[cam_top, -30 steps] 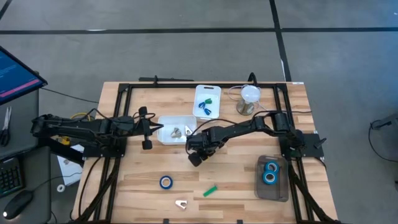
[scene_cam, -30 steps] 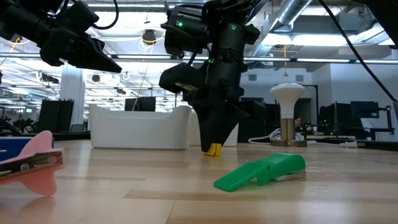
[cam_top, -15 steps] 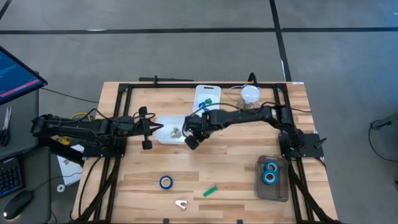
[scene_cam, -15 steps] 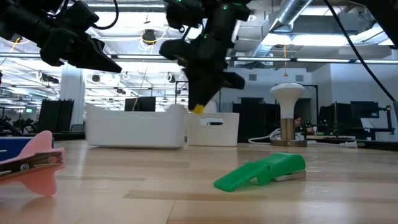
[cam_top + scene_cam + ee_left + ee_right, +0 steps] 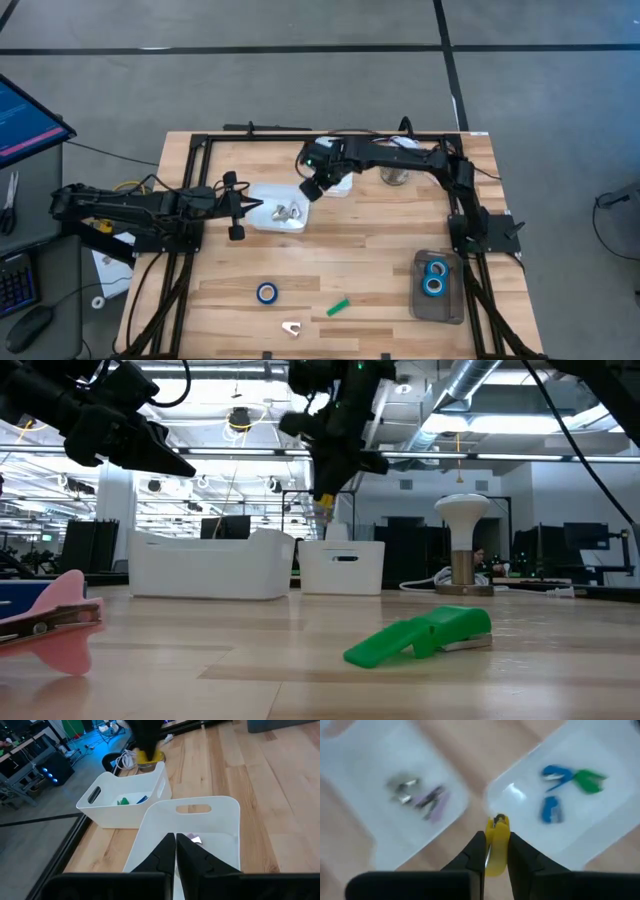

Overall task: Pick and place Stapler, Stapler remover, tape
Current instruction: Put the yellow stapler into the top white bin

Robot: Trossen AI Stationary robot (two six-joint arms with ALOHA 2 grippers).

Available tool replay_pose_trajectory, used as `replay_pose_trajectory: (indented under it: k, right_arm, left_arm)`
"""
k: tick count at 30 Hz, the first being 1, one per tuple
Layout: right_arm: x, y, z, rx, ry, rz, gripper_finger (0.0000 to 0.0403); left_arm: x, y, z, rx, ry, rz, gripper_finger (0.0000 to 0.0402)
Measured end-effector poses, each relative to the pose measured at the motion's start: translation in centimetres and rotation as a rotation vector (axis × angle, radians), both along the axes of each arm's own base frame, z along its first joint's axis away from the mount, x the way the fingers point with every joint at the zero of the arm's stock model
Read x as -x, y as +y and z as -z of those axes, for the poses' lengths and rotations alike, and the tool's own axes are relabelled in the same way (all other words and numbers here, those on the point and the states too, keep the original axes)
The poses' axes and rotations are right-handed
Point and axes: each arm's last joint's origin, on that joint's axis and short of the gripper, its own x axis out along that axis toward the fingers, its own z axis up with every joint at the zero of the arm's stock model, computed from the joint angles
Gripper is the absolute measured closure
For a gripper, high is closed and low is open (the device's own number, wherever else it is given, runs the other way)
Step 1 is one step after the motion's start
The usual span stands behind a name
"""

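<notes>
Yellow stapler (image 5: 497, 844) sits pinched in the right claw (image 5: 314, 187), between two white tubs (image 5: 276, 209).

Left claw (image 5: 175, 851) pinched together over a white tub (image 5: 220, 827) holding staple removers (image 5: 192, 838).

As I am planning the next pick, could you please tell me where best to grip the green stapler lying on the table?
Grip the green stapler across its two long sides at mid-body, coming straight down. It lies flat and slantwise, narrow across, so turn the pincer to straddle it. The right pincer holds a yellow item.
</notes>
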Motion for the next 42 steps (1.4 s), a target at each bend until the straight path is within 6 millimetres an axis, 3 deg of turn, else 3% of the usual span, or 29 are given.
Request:
replay_pose_trajectory:
  k: [9,15,18,29,38,42]
  right_arm:
    - [1.3,-5.1,0.2,0.017,0.019,0.075,0.0364]
    - [1.9,-7.0,0.2,0.019,0.012,0.121,0.0364]
    - [2.0,-7.2,0.7,0.015,0.012,0.124,0.0364]
    - [2.7,-6.8,5.7,-0.017,0.086,0.135,0.0364]
    - [3.0,-6.7,7.1,-0.026,0.097,0.145,0.0362]
    - [2.8,-6.6,7.1,-0.068,0.066,0.129,0.0320]
  left_arm:
    - [0.0,0.0,0.0,0.000,0.000,0.000,0.0394]
    - [0.0,0.0,0.0,0.000,0.000,0.000,0.0394]
    - [0.0,0.0,0.0,0.000,0.000,0.000,0.0394]
    - [0.0,0.0,0.0,0.000,0.000,0.000,0.0394]
    - [0.0,0.0,0.0,0.000,0.000,0.000,0.0394]
    - [0.0,0.0,0.0,0.000,0.000,0.000,0.0394]
